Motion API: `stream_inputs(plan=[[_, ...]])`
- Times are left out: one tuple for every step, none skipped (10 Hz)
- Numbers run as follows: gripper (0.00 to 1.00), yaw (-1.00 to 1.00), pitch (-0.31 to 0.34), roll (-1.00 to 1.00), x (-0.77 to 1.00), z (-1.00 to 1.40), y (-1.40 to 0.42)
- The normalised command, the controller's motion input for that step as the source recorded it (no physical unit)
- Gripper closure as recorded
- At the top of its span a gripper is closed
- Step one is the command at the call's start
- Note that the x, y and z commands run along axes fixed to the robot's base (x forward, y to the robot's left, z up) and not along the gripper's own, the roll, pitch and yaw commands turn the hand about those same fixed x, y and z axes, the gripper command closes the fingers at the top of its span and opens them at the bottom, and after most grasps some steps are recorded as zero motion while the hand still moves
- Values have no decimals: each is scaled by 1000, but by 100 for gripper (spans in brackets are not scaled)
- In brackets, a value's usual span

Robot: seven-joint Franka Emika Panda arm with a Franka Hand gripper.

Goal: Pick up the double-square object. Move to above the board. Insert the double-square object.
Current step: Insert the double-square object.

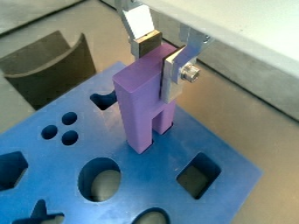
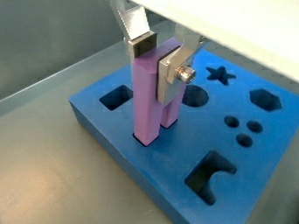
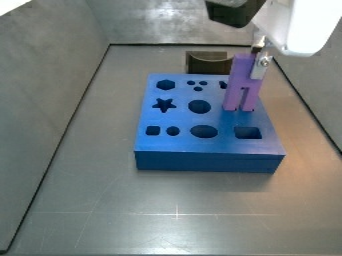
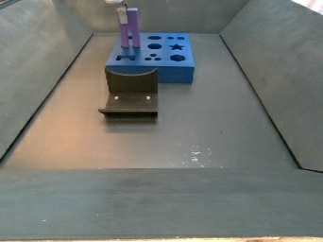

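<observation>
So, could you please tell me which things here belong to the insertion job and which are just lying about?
Part of the job:
- double-square object, upright, its lower end at the board
- board
- pincer, gripping the object's top over the board's edge

Just lying about:
- dark U-shaped holder, on the floor beside the board

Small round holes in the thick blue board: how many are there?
3 holes, clustered on the board near the dark brown U-shaped holder. The hand above it grips the tall light-purple stepped block, which may hide others.
</observation>
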Motion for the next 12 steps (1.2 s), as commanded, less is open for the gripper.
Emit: stream_inputs(plan=[[100, -260, 0, 0, 31, -237, 0], [100, -114, -6, 17, 0, -323, 0], [100, -40, -131, 54, -57, -474, 0], [100, -20, -149, 49, -77, -480, 0], [100, -23, -74, 40, -17, -420, 0], [100, -26, -11, 51, 0, -331, -9], [100, -14, 0, 43, 0, -266, -17], [100, -9, 0, 17, 0, -251, -9], [100, -11, 0, 0, 0, -254, -11], [100, -49, -34, 0, 0, -117, 0], [100, 0, -14, 0, 0, 0, 0], [100, 0, 0, 0, 0, 0, 0]])
